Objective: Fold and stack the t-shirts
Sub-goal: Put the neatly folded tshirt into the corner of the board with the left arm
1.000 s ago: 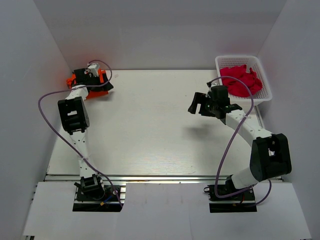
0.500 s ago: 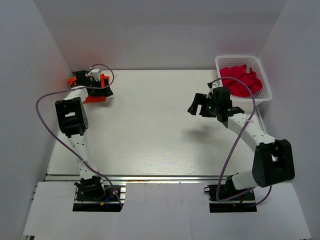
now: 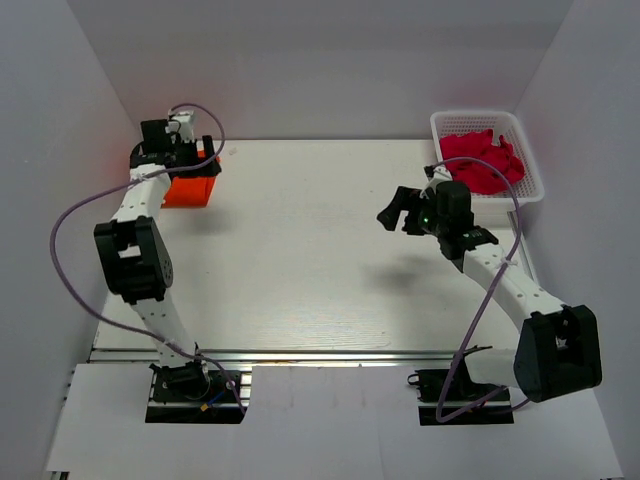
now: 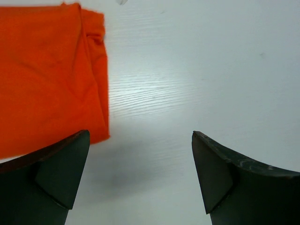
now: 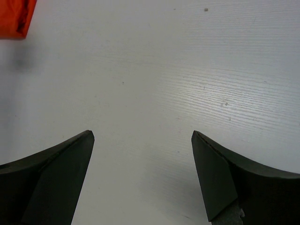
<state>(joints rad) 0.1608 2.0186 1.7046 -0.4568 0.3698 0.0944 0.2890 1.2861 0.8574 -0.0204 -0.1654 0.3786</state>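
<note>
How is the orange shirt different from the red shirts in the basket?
The orange shirt is folded flat; the red shirts are crumpled in a heap. The orange shirt lies on the table, the red shirts inside a white basket. Both sit at the table's far side.

The orange shirt (image 4: 47, 75) just ahead of the left gripper (image 4: 140, 140) is soft, dull cloth. The table (image 4: 201, 70) under it is white, smooth and a bit shiny, with fine lines like wood. The fingers (image 4: 220, 173) look like dull black plastic.
</note>
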